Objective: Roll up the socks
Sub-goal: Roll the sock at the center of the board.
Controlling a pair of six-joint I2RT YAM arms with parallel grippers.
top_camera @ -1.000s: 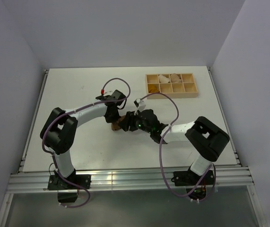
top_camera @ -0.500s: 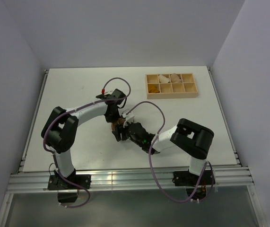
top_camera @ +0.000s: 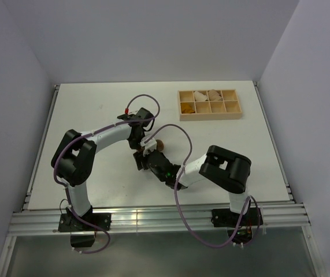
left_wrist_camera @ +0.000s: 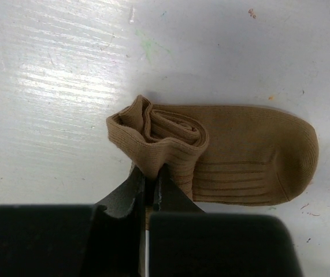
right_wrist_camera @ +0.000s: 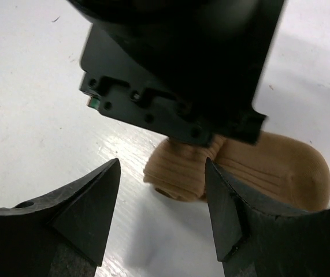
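Top: the sock (top_camera: 160, 145) lies mid-table, mostly hidden; a tray (top_camera: 208, 118) stands well apart, far right.
Left wrist: the left gripper (left_wrist_camera: 149, 184) is clamped on the sock's rolled cuff.
Right wrist: the right gripper (right_wrist_camera: 162, 225) gapes beside the roll, which the left gripper partly blocks. A second ago it was to the sock's right.

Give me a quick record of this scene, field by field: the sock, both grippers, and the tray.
sock: tan, partly rolled from one end, toe flat on the table
left gripper: shut on the sock's rolled end
right gripper: open, jaws facing the roll, holding nothing
tray: wooden, far right of table, pale bundles in two back compartments
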